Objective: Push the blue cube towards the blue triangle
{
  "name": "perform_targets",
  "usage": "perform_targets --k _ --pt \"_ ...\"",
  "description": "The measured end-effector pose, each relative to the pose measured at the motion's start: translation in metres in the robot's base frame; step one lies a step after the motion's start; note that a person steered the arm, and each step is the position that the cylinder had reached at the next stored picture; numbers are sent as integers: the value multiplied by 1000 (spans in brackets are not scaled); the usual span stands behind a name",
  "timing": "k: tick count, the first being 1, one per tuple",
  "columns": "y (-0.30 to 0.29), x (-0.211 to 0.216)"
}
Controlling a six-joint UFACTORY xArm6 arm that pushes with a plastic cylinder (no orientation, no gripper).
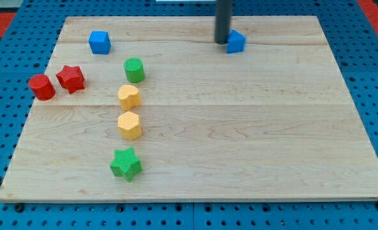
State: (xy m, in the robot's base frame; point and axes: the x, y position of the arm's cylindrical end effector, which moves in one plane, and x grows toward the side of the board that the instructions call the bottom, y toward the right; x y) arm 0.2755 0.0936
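Observation:
The blue cube [99, 42] sits near the top left of the wooden board [253, 140]. The blue triangle [237, 41] sits near the board's top edge, right of centre, far from the cube. My tip [222, 42] is at the triangle's left side, touching it or nearly so, and the dark rod hides part of that side. The tip is far to the right of the blue cube, with bare board between them.
A red cylinder [41, 87] and a red star [70, 78] sit at the left edge. A green cylinder [134, 69], a yellow heart-like block [129, 96], a yellow hexagon [129, 125] and a green star [126, 164] form a column below the cube.

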Motion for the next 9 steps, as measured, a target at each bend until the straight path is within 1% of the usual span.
perform_targets --k 1,2,3,4,5,6,7,8,9 --pt "-28 4" --pt "-114 23" --pt "-200 23" --pt "-254 34" --pt "-289 55" --pt "-327 21" --pt "-310 15" --pt "-246 15" --pt "-205 15"
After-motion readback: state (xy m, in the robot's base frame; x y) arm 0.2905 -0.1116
